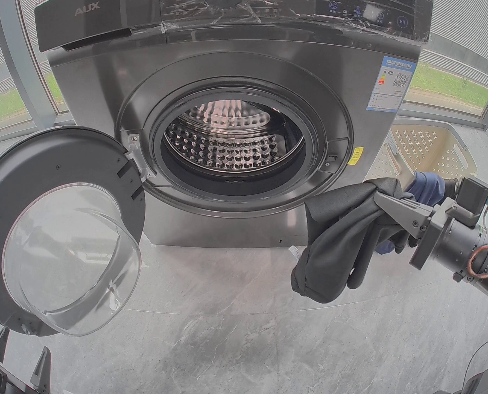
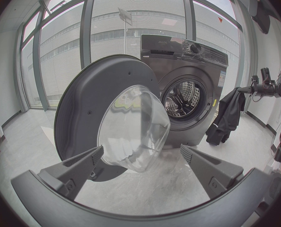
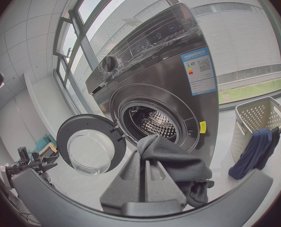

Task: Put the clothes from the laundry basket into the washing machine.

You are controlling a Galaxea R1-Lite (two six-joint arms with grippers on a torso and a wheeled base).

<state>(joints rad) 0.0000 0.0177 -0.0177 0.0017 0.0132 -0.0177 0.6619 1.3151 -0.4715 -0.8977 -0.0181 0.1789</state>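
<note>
My right gripper (image 1: 385, 199) is shut on a dark grey garment (image 1: 337, 236) that hangs from it above the floor, right of and below the washing machine's open drum (image 1: 233, 138). In the right wrist view the garment (image 3: 175, 164) drapes over the closed fingers (image 3: 143, 180), with the drum (image 3: 154, 123) beyond. A cream laundry basket (image 1: 430, 149) stands right of the machine, with a blue garment (image 1: 427, 188) and a darker one hanging over its rim (image 3: 257, 152). My left gripper (image 2: 140, 161) is open and holds nothing, low at the left, facing the door (image 2: 105, 111).
The round door (image 1: 58, 225) with its clear bowl is swung open to the left of the drum, low over the grey tiled floor (image 1: 227, 324). Windows stand behind the machine.
</note>
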